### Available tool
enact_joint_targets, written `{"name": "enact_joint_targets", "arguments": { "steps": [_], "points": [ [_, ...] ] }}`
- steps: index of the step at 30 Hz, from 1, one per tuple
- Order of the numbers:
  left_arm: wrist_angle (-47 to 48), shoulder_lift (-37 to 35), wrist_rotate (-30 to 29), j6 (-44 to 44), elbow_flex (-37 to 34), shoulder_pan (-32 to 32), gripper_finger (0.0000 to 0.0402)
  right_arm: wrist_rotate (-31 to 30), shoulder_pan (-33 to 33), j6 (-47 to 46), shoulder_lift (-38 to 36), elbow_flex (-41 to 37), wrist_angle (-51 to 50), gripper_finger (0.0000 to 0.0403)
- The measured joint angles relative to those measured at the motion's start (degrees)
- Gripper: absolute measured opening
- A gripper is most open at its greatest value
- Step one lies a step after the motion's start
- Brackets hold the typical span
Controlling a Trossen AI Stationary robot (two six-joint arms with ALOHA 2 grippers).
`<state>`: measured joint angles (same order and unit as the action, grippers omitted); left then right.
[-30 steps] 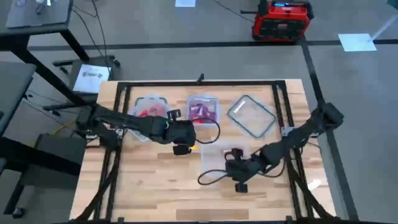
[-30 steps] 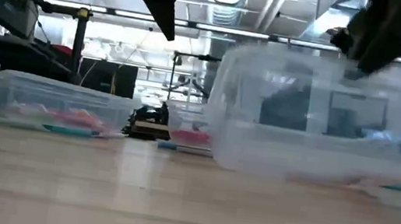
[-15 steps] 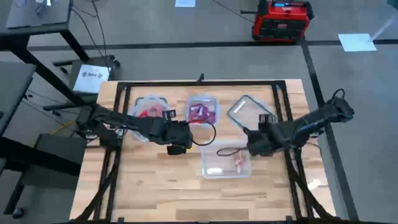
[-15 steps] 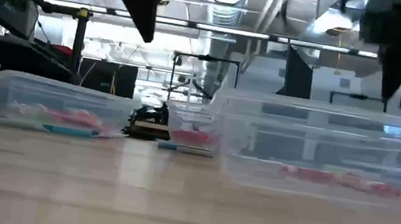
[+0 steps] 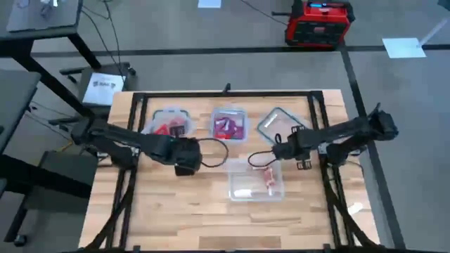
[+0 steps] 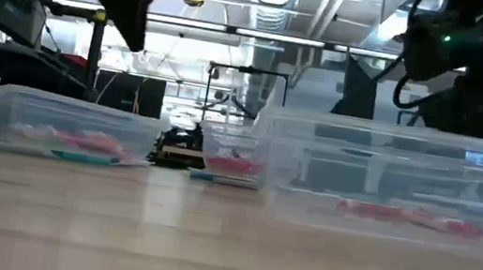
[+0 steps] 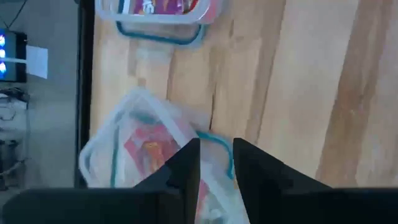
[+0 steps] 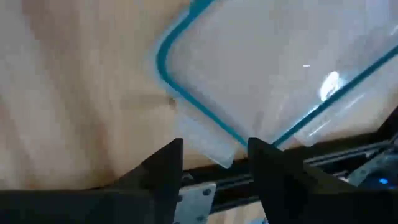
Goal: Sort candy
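Red candy (image 5: 167, 127) lies in the far-left clear tub (image 5: 156, 118), and magenta candy (image 5: 226, 126) in the far-middle tub (image 5: 241, 114). One pink candy (image 5: 270, 178) lies in the near tub (image 5: 242, 186), which rests flat on the table. My left gripper (image 5: 184, 159) hovers just near of the far-left tub (image 7: 99, 143), open with a narrow gap, holding nothing. My right gripper (image 5: 284, 148) hangs open over the near corner of the teal-rimmed clear container (image 8: 186, 99) at the far right, touching nothing. In the low view the pink candy (image 6: 410, 216) shows through the near tub's wall (image 6: 379, 164).
A black frame (image 5: 225, 94) runs along the table's far edge and sides. Cables trail from both wrists over the table's middle (image 5: 214, 151). Bare wood lies along the near edge (image 5: 211, 218). A red box (image 5: 318, 21) stands on the floor beyond the table.
My right gripper let the near tub down from a tipped, lifted pose; it now lies flat with a pink candy inside. The gripper then moved toward the far edge, to the teal-rimmed container. My left gripper moved toward the table's left edge.
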<state>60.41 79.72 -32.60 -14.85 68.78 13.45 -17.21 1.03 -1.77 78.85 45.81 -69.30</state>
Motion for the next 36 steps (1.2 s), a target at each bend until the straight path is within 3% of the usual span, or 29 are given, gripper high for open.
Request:
{"name": "enact_joint_targets", "arguments": {
  "steps": [6, 11, 21, 27, 36],
  "points": [
    [-4.94, -8.63, 0.1, -1.29, -7.18, 0.0, 0.0082, 4.71, -9.55, -0.13, 0.0, -0.37, 12.55, 0.0166],
    [-4.88, -11.7, 0.6, -3.62, -9.68, 0.16, 0.0082, 10.1, -17.15, 0.19, 1.27, -2.89, 21.81, 0.0166],
    [-5.12, -11.91, 0.64, -3.9, -9.87, 0.94, 0.0082, 17.94, -18.94, -5.31, 9.8, -3.53, 33.73, 0.0165],
    [-5.17, -11.91, 0.62, -4.34, -9.87, 0.94, 0.0082, 18.53, -17.95, -12.12, 8.26, -1.84, 30.94, 0.0165],
    [-5.65, -11.91, 0.6, -4.32, -9.87, 0.94, 0.0082, 18.64, -11.02, -8.93, -2.78, 0.41, 13.29, 0.0165]
  ]
}}
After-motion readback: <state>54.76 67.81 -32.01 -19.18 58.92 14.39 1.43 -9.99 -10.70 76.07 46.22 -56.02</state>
